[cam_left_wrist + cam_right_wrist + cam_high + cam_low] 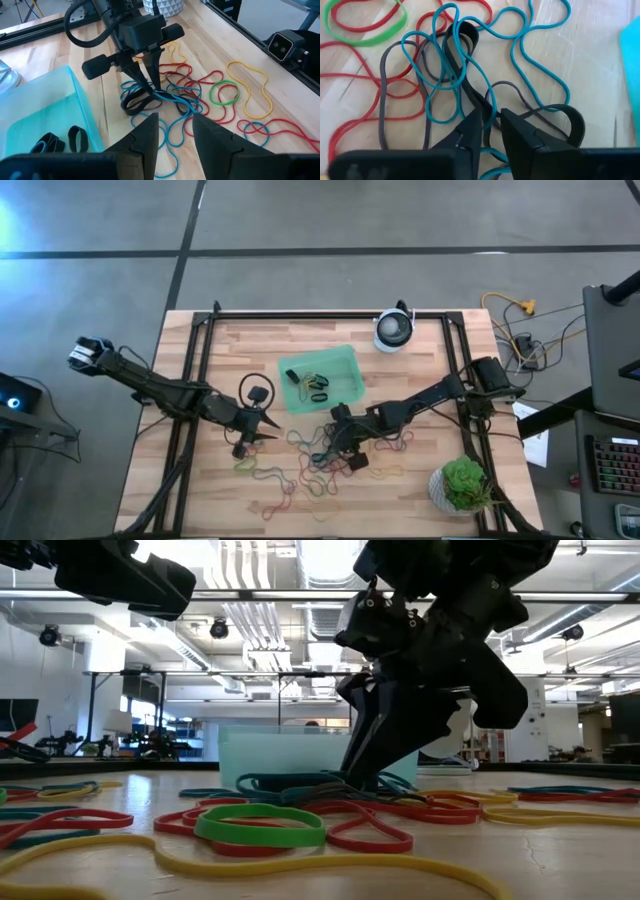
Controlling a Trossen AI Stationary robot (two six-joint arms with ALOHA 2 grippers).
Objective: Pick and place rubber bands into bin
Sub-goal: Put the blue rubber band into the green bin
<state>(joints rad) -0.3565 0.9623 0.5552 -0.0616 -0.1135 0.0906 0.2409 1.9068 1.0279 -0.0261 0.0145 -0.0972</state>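
rubber bands (172,95) flat, strewn every direction

Bin mouth: the bin (322,376) is uncovered from above, a few black bands lying inside.
Between bin and pile: the right gripper (335,442) is down in the rubber bands (165,95), filling that gap.
Left flank: the left gripper (272,436) hovers just beside the pile (tight squeeze there).
Front edge: loose bands only, nothing tall.
Corners: white device (394,330), potted plant (463,483).
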